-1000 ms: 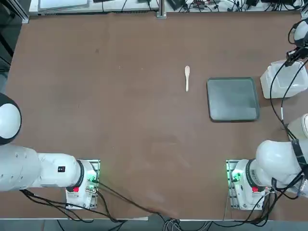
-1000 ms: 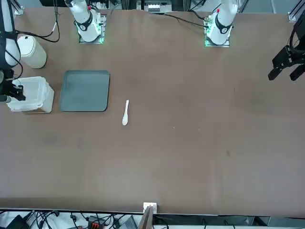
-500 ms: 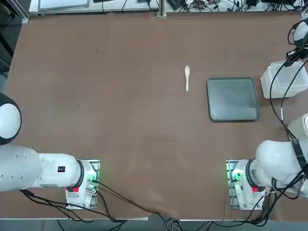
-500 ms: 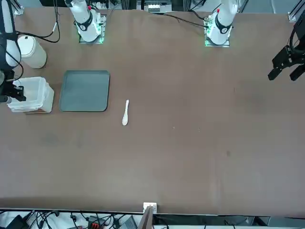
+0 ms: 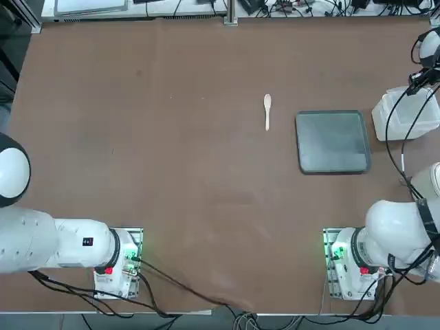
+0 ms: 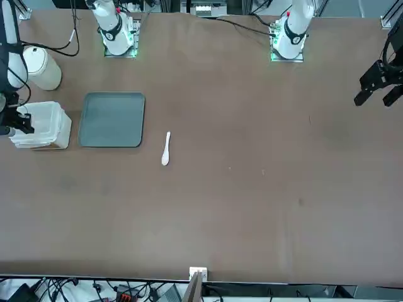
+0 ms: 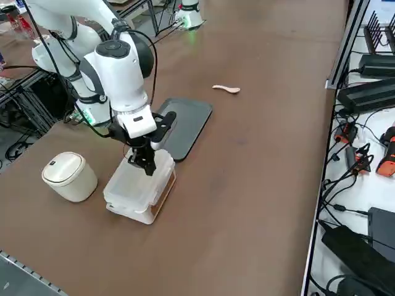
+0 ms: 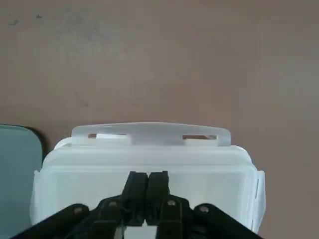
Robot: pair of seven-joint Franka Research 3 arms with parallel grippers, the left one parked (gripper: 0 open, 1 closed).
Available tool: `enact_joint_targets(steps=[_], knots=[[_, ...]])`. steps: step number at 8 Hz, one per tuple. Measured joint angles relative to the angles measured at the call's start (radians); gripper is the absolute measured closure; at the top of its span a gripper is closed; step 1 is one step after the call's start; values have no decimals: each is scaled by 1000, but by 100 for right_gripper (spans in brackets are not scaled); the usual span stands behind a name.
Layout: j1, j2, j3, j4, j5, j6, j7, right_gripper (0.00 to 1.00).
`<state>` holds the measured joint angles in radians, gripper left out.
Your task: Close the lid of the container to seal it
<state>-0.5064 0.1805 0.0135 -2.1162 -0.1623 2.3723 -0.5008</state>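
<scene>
From overhead, the brown surface carries a dark grey tray, a pale spoon beside it, and the container at the far right edge; cables and gear line the far border. From the front, the container sits left of the tray, a round whitish cup behind it. From the side, the right claw hovers above the lid; benches with cables flank the surface. At the wrist, the claw is pressed together, tips above the lid.
</scene>
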Motion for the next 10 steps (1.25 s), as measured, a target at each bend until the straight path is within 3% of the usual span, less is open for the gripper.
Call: enact_joint_targets(steps=[10], knots=[[-2,7,0,6,1,12,-3,99]])
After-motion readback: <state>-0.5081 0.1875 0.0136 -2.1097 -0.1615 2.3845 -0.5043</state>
